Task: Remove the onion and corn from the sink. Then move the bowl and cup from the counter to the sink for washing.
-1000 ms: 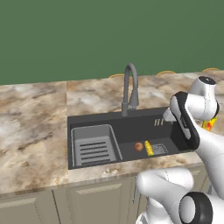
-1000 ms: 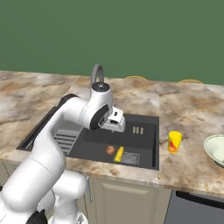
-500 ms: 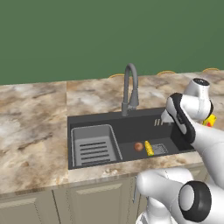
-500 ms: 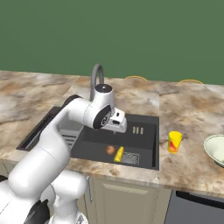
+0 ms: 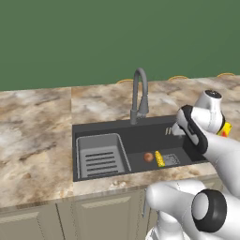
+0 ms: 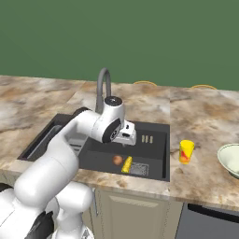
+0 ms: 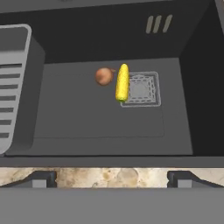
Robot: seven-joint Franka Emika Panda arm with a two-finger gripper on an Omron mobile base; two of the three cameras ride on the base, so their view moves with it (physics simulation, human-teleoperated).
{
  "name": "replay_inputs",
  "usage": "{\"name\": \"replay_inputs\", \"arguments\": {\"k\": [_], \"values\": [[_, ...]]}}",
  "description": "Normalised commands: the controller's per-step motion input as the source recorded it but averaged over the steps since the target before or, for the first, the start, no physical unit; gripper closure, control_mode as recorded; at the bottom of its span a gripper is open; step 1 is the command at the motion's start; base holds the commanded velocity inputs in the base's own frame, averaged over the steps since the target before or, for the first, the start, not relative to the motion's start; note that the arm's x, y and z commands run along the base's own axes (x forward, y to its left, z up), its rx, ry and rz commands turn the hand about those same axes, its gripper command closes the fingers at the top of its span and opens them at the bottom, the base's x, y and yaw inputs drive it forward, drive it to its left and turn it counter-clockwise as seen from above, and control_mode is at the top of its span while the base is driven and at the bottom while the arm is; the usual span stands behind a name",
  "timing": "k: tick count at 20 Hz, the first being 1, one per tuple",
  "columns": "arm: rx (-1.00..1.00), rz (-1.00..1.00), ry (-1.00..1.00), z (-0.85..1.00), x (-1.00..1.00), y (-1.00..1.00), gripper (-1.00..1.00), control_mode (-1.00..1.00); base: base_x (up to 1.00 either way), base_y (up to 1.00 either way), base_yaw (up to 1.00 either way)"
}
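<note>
Two items lie almost touching on the sink [image 6: 156,140] floor.
Your gripper [image 7: 112,177] hangs wide open above; the onion [image 7: 103,76] sits just beside the corn [image 7: 122,82], so descending off-centre could nudge one away.

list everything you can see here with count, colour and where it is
onion: 1, reddish-brown, on the sink floor, right beside the corn
corn: 1, yellow, on the sink floor, one end over the edge of the drain grate
drain grate: 1, grey, square, in the sink floor
sink: 1, dark grey, set in the counter
rack insert: 1, lighter grey, ribbed, in the sink's left part
faucet: 1, grey gooseneck, behind the sink
cup: 1, yellow with a red mark, on the counter right of the sink
bowl: 1, pale cream-green, on the counter right of the cup
counter: 1, beige and brown marbled
end effector: 1, dark tips, open, above the sink
</note>
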Motion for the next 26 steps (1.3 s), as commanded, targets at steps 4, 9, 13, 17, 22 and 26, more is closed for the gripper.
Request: {"name": "replay_inputs", "arguments": {"k": [4, 9, 13, 17, 22, 26], "values": [[-0.01, 0.02, -0.01, -0.27, 0.13, 0.0, -1.0, -1.0, 0.0, 0.0, 0.0], [-0.02, 0.0, 0.0, -0.27, 0.15, 0.0, -1.0, -1.0, 0.0, 0.0, 0.0], [0.0, 0.0, 0.0, -0.27, 0.14, -0.01, -1.0, -1.0, 0.0, 0.0, 0.0], [0.0, 0.0, 0.0, -0.26, 0.16, 0.0, -1.0, -1.0, 0.0, 0.0, 0.0], [0.0, 0.0, 0.0, -0.27, 0.14, 0.0, -1.0, -1.0, 0.0, 0.0, 0.0], [0.0, 0.0, 0.0, -0.27, 0.17, 0.0, -1.0, -1.0, 0.0, 0.0, 0.0]]}}
